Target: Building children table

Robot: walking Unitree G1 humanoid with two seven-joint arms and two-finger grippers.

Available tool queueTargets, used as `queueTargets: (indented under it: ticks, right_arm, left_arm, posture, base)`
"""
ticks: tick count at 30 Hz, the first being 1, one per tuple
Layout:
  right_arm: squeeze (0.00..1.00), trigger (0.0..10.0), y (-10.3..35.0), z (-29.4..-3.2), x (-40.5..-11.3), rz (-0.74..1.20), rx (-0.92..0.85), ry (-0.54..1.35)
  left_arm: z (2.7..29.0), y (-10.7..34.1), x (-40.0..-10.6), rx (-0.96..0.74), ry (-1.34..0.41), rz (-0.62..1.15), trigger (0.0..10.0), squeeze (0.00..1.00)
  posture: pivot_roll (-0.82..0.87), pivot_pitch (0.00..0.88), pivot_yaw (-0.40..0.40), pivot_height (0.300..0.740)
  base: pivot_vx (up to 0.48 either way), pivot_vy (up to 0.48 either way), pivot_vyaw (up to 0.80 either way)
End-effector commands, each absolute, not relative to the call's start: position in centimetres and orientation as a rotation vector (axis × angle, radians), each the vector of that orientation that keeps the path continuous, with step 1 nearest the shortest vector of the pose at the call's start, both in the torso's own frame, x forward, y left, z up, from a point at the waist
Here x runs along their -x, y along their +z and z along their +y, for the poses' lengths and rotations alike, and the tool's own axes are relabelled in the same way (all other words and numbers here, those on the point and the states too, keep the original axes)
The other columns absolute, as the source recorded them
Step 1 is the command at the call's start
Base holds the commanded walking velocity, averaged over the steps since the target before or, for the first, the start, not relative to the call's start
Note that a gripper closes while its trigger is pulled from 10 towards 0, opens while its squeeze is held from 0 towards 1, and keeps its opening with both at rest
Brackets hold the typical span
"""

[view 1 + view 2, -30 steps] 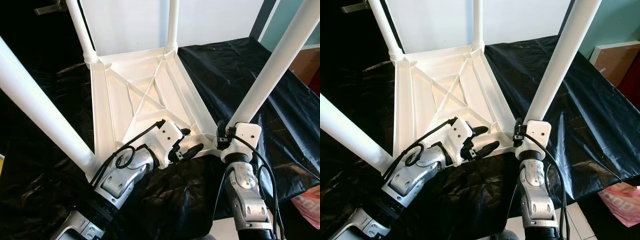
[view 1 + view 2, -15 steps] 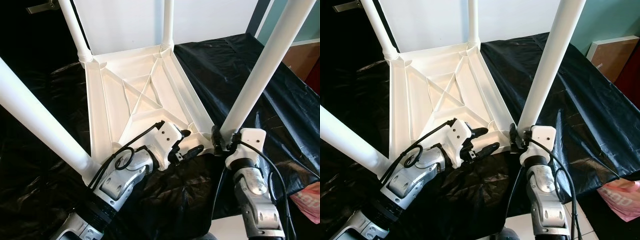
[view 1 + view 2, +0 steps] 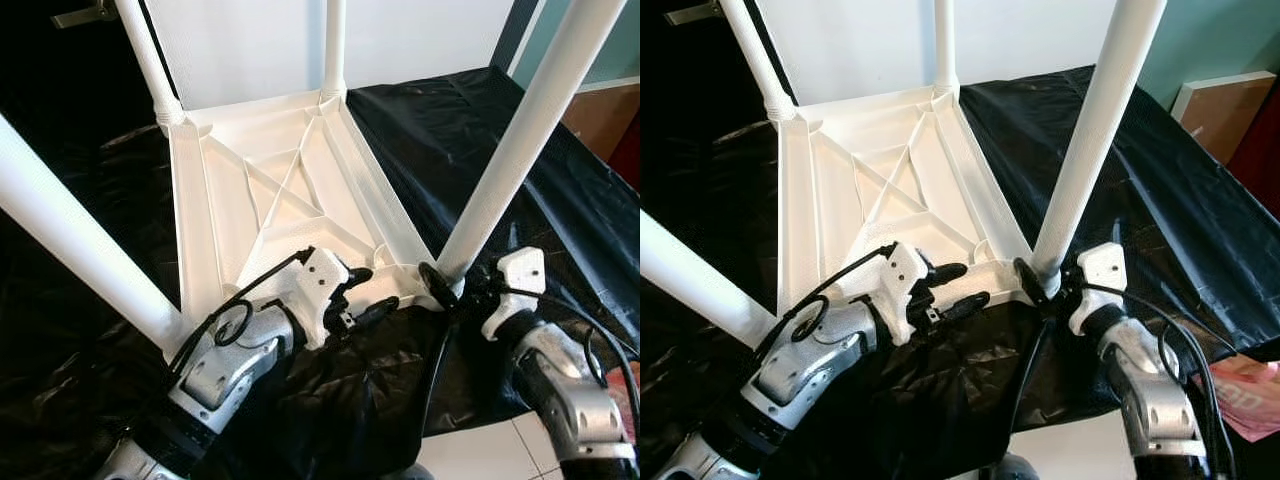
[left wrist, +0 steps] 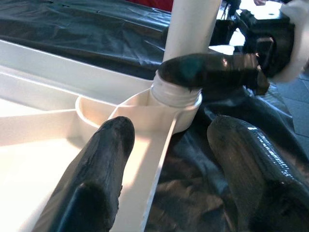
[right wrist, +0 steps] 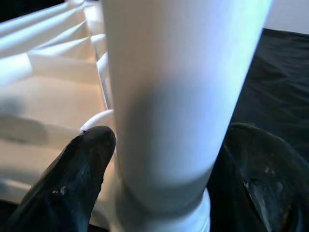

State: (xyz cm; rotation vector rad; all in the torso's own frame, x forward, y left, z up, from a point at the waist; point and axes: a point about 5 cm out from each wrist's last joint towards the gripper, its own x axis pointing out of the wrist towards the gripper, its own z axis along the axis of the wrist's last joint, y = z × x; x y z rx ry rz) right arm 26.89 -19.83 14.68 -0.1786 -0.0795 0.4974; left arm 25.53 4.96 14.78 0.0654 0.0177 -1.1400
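Note:
A white children's table (image 3: pixel 270 200) lies upside down on a black sheet, with four white legs standing up from its corners. My left gripper (image 3: pixel 362 293) is open at the near rim (image 4: pixel 145 159). One of its fingers (image 4: pixel 101 169) lies inside the frame and the other is outside, over the sheet. My right gripper (image 3: pixel 438 282) is shut on the base of the near-right leg (image 3: pixel 510 150), and its fingers (image 5: pixel 77 179) press either side of that leg (image 5: pixel 169 96). In the left wrist view, a right gripper finger (image 4: pixel 207 70) crosses the leg's collar.
The black plastic sheet (image 3: pixel 480 110) covers the whole work surface and drapes over its near edge. The near-left leg (image 3: pixel 70 240) slants across the left side. A pink bag (image 3: pixel 1250 390) and a brown board (image 3: pixel 1220 105) are at the right. White floor tile (image 3: pixel 470 450) lies below.
My right wrist has swung out to the right around the leg's base, with the fingers still on the leg. The left gripper has stayed at the rim. The camera has shifted slightly.

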Motion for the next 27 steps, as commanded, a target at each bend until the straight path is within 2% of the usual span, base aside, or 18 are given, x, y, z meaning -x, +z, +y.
queueTargets:
  ticks: [1, 2, 3, 6, 7, 15, 16, 17, 18, 27]
  right_arm:
    - [0.00, 6.1, 14.4, -19.5, -27.4, -0.070, 0.193, 0.550]
    - [0.00, 6.1, 14.6, -19.5, -27.7, -0.075, 0.206, 0.567]
    - [0.00, 0.5, 14.8, -19.5, -28.2, -0.080, 0.222, 0.580]
    - [0.00, 0.5, 15.0, -19.5, -28.7, -0.084, 0.235, 0.593]
    - [0.00, 0.0, 15.0, -19.6, -28.8, -0.086, 0.241, 0.594]
    - [0.00, 0.0, 14.0, -19.9, -28.3, -0.066, 0.219, 0.581]
    - [0.00, 4.7, 13.9, -20.0, -28.3, -0.064, 0.214, 0.569]
    - [0.00, 4.7, 13.9, -20.0, -28.3, -0.064, 0.214, 0.569]
    - [0.00, 10.0, 13.8, -20.1, -28.2, -0.061, 0.201, 0.551]
    - [0.00, 10.0, 13.6, -20.2, -27.9, -0.052, 0.152, 0.449]
  left_arm:
    - [4.6, 14.8, -24.1, -0.076, -1.390, 0.031, 10.0, 0.00]
    - [4.6, 14.8, -24.1, -0.078, -1.387, 0.030, 10.0, 0.00]
    - [4.6, 14.9, -24.1, -0.087, -1.379, 0.025, 10.0, 0.00]
    - [4.6, 15.0, -24.2, -0.097, -1.371, 0.020, 10.0, 0.00]
    - [4.6, 15.1, -24.5, -0.102, -1.348, 0.015, 10.0, 0.00]
    - [4.6, 15.2, -24.9, -0.111, -1.306, 0.008, 10.0, 0.00]
    - [4.6, 15.2, -24.8, -0.110, -1.310, 0.010, 10.0, 0.00]
    - [4.6, 15.2, -24.8, -0.110, -1.310, 0.010, 10.0, 0.00]
    - [4.5, 15.1, -24.7, -0.110, -1.315, 0.013, 10.0, 0.00]
    - [4.4, 15.1, -24.8, -0.111, -1.326, 0.016, 10.0, 0.00]
  posture:
    - [-0.04, 0.118, -0.022, 0.740]
    - [-0.04, 0.117, -0.023, 0.740]
    - [-0.03, 0.114, -0.025, 0.740]
    - [-0.03, 0.112, -0.025, 0.740]
    - [-0.02, 0.110, -0.030, 0.740]
    - [-0.02, 0.109, -0.032, 0.740]
    - [-0.02, 0.109, -0.028, 0.740]
    - [-0.02, 0.109, -0.028, 0.740]
    - [-0.03, 0.110, -0.022, 0.740]
    - [-0.04, 0.115, -0.008, 0.740]
  base:
    - [0.000, 0.000, 0.00]
    - [0.000, 0.000, 0.00]
    - [0.000, 0.000, 0.00]
    - [0.000, 0.000, 0.00]
    - [0.000, 0.000, 0.00]
    - [0.000, 0.000, 0.00]
    - [0.000, 0.000, 0.00]
    - [0.000, 0.000, 0.00]
    - [0.000, 0.000, 0.00]
    - [0.000, 0.000, 0.00]
